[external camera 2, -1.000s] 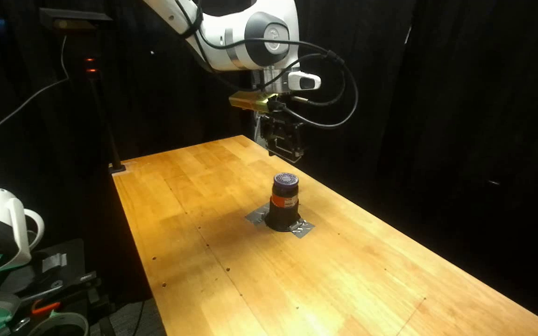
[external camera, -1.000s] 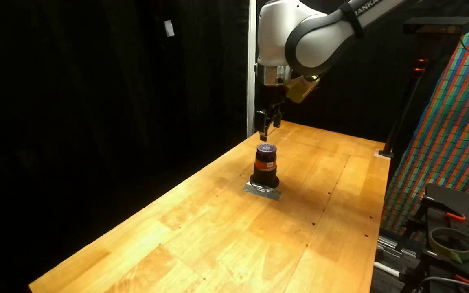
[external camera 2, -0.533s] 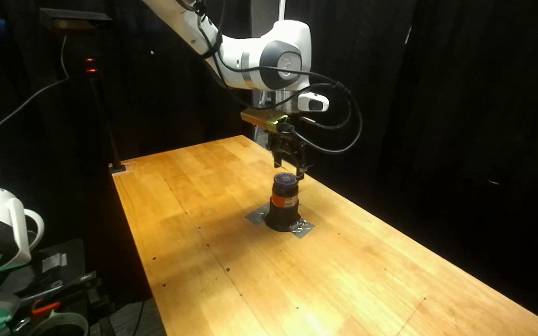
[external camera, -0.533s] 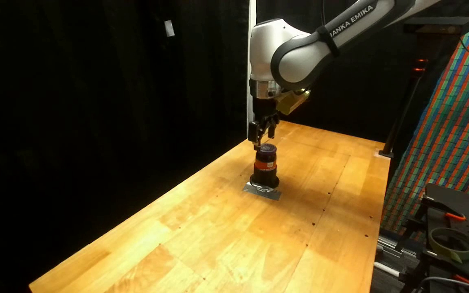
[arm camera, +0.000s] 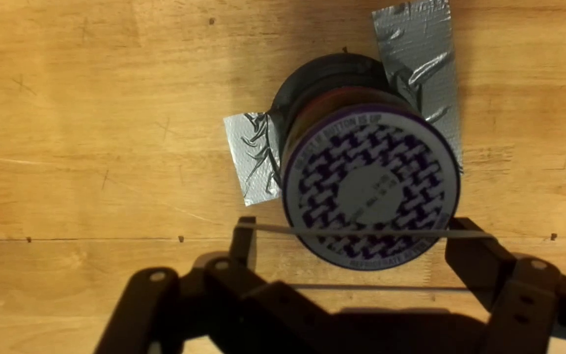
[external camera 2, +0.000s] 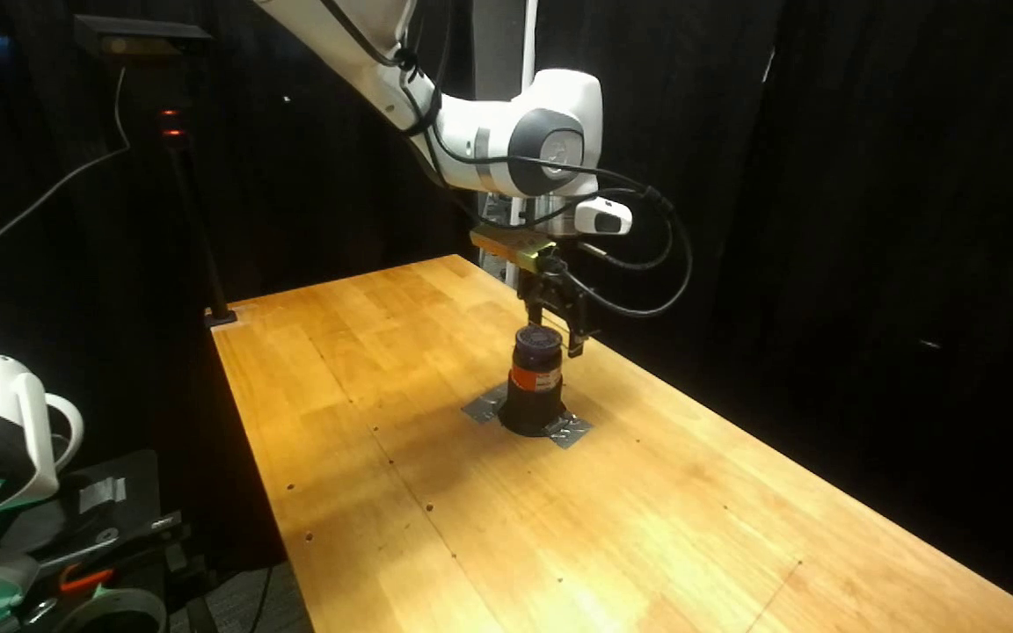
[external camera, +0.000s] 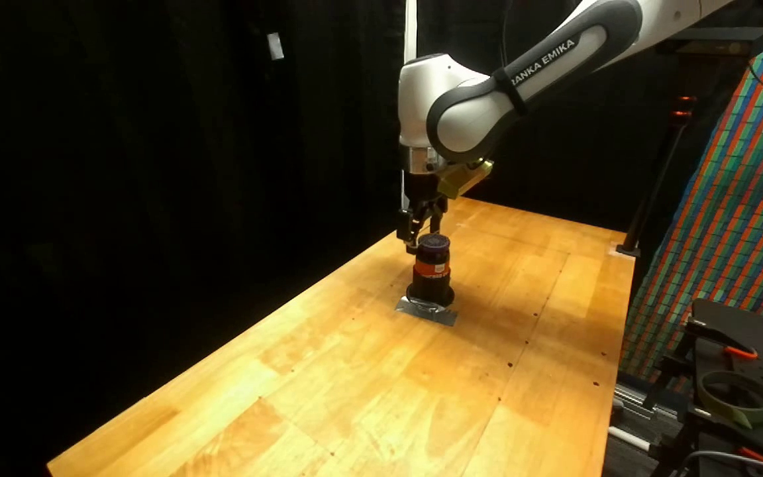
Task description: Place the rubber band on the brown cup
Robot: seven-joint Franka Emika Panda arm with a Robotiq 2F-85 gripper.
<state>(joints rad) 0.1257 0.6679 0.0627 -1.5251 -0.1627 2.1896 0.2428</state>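
The brown cup (external camera: 432, 270) stands upright on the wooden table, dark with a reddish-orange stripe and a purple-and-white patterned top. It also shows in an exterior view (external camera 2: 535, 380) and from above in the wrist view (arm camera: 371, 194). My gripper (arm camera: 358, 229) is open, its fingers wide apart. A thin rubber band (arm camera: 371, 232) is stretched around both fingers, one strand crossing over the cup's top in the wrist view, the other strand (arm camera: 381, 287) nearer the palm. In both exterior views the gripper (external camera: 423, 240) (external camera 2: 555, 335) is beside and behind the cup's top. Contact between band and cup cannot be told.
The cup sits in a black base (external camera 2: 531, 413) fixed to the table (external camera: 381, 391) with grey tape (arm camera: 418, 59). A dark stand (external camera: 653, 152) rises at the table's far corner. A side shelf with a tape roll (external camera: 736, 397) stands off the table's edge.
The arm has come down, moving left in an exterior view and right in the opposite-facing view. The gripper went from above the cup to beside its top. The cup has not moved.
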